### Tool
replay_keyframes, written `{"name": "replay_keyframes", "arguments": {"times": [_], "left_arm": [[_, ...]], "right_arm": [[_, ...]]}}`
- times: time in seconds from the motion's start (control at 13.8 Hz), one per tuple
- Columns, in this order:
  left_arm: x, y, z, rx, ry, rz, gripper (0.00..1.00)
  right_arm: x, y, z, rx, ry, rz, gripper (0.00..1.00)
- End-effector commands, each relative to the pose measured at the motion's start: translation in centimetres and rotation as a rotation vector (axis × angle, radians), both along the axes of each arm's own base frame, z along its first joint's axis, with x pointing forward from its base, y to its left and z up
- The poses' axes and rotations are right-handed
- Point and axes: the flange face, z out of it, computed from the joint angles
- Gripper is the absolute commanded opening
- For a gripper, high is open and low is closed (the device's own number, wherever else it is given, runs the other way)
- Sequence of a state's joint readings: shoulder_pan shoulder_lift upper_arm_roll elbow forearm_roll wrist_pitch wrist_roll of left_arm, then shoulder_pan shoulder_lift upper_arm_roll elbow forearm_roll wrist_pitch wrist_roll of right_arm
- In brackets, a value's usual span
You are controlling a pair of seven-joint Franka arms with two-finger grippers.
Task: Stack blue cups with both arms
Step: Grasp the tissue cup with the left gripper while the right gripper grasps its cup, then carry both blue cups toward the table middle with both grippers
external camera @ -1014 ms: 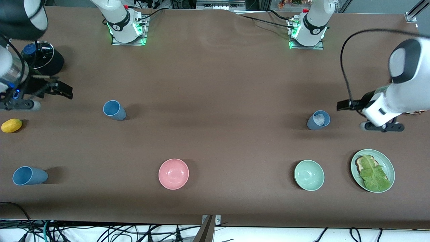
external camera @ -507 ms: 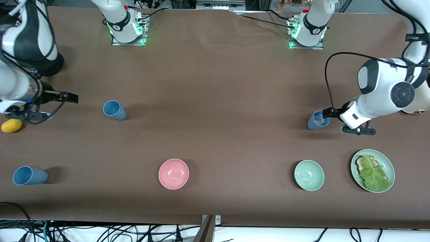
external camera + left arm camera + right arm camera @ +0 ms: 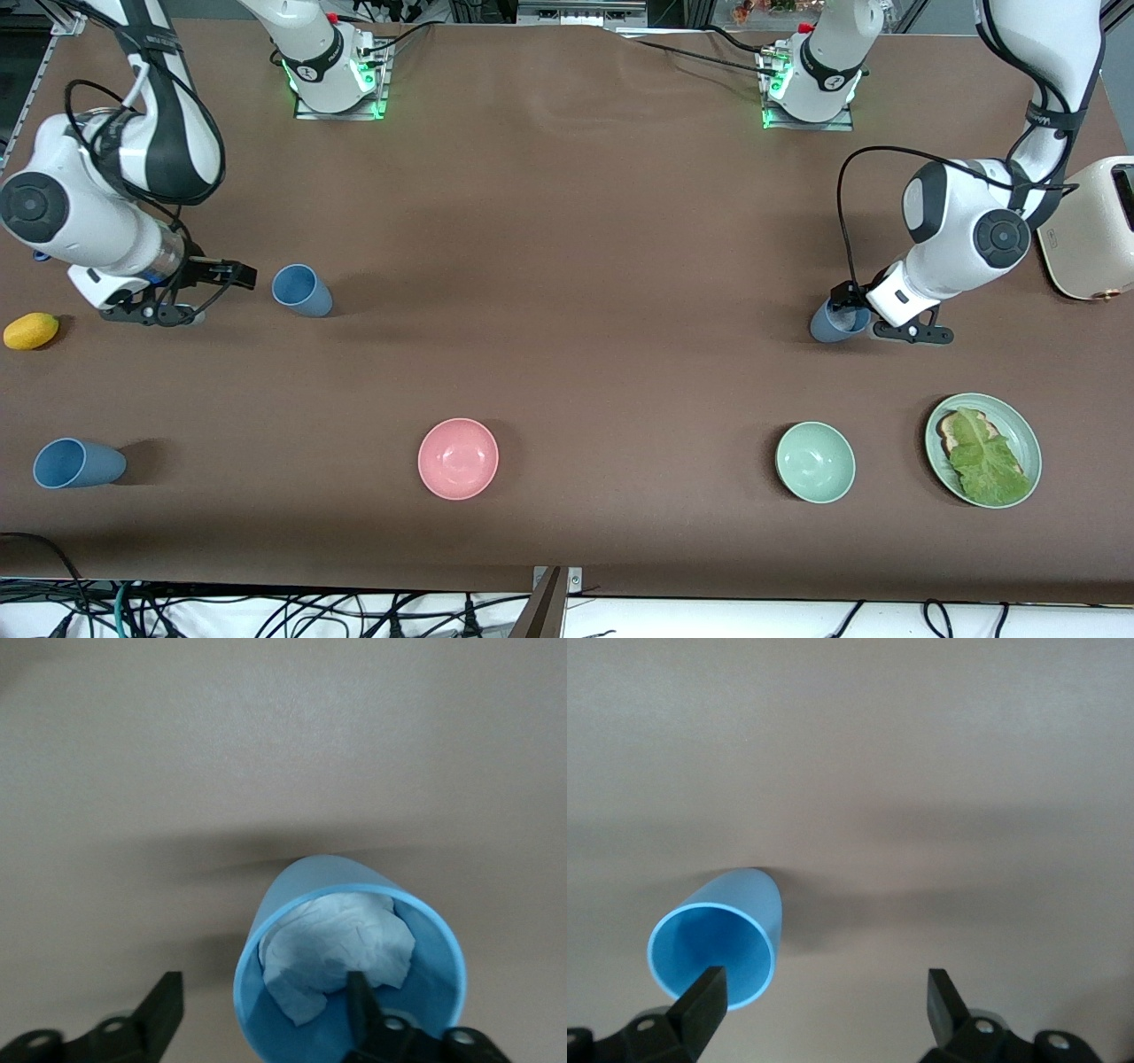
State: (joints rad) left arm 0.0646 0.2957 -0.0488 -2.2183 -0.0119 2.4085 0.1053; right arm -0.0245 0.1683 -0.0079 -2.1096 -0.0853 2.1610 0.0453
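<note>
Brown desk (image 3: 567, 221) carries a pink bowl (image 3: 458, 458), the landmark. Toward the left arm's end: green bowl (image 3: 815, 462), plate (image 3: 1019, 425) with lettuce (image 3: 985, 462), and farther from the camera a grey-blue cup (image 3: 828, 325) holding crumpled paper (image 3: 337, 948), the left hand (image 3: 266, 1019) spread astride its rim. Toward the right arm's end: two empty blue cups (image 3: 302, 291), the right hand (image 3: 824, 1001) apart beside the farther one.

bare table (image 3: 567, 266) between cups, bowls (image 3: 458, 458) nearer

Even, fairly bright overhead light across the brown desk (image 3: 567, 221); no glare. Soft shadows fall beside each cup and bowl, toward the middle of the desk. Green LED glow at both arm bases. Wrist views look washed out: desk pale grey-beige, broad diffuse shadow bands. The gripper fingers are dark and slightly soft at the frame edge.
</note>
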Motion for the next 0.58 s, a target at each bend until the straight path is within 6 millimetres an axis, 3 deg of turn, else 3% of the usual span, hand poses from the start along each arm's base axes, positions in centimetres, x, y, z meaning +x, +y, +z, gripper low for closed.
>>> {"name": "replay_keyframes", "arguments": {"times": [0.0,0.29,0.51], "left_arm": [[1.2,0.4,-0.3,0.009,-0.008,-0.026,0.00],[1.5,0.5,0.2,0.009,-0.003,-0.021,0.00],[3.0,-0.9,2.8,-0.007,0.052,-0.030,0.00]], "right_arm": [[-1.3,0.5,-1.7,0.001,-0.035,0.024,1.00],[-1.1,1.8,-3.9,0.008,-0.023,0.050,1.00],[-1.2,2.7,-5.2,0.014,0.004,0.075,1.00]]}}
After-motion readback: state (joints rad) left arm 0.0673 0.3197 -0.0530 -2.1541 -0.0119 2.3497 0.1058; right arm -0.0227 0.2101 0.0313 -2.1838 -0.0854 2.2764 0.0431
